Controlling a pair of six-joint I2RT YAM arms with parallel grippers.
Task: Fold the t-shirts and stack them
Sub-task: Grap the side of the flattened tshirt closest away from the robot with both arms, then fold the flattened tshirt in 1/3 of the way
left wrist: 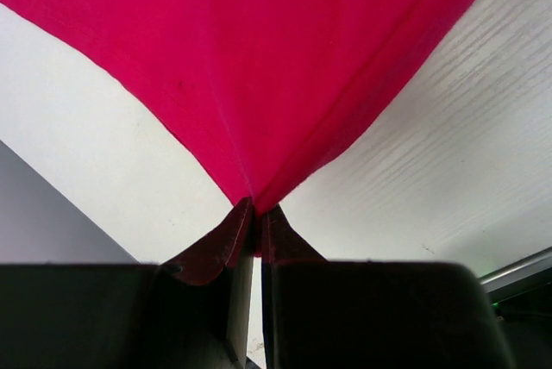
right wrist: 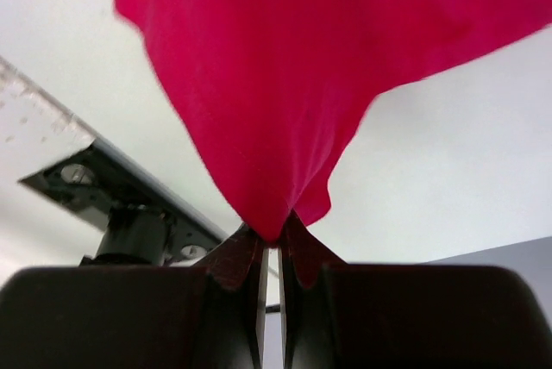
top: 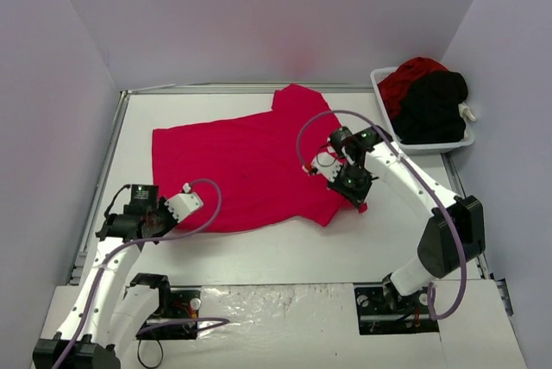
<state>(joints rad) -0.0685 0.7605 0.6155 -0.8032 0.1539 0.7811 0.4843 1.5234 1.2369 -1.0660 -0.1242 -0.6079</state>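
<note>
A bright red t-shirt (top: pixel 246 166) lies spread on the white table. My left gripper (top: pixel 158 218) is shut on its near left corner; the left wrist view shows the cloth (left wrist: pixel 259 67) pinched at the fingertips (left wrist: pixel 255 210). My right gripper (top: pixel 358 201) is shut on the shirt's near right corner, and the right wrist view shows the cloth (right wrist: pixel 285 76) bunched and lifted from the fingertips (right wrist: pixel 272 235). Another red t-shirt (top: pixel 412 76) and a black t-shirt (top: pixel 435 106) lie heaped in the basket.
A white plastic basket (top: pixel 431 143) stands at the back right of the table. Grey walls close in the table on three sides. A metal rail (top: pixel 103 162) runs along the table's left edge.
</note>
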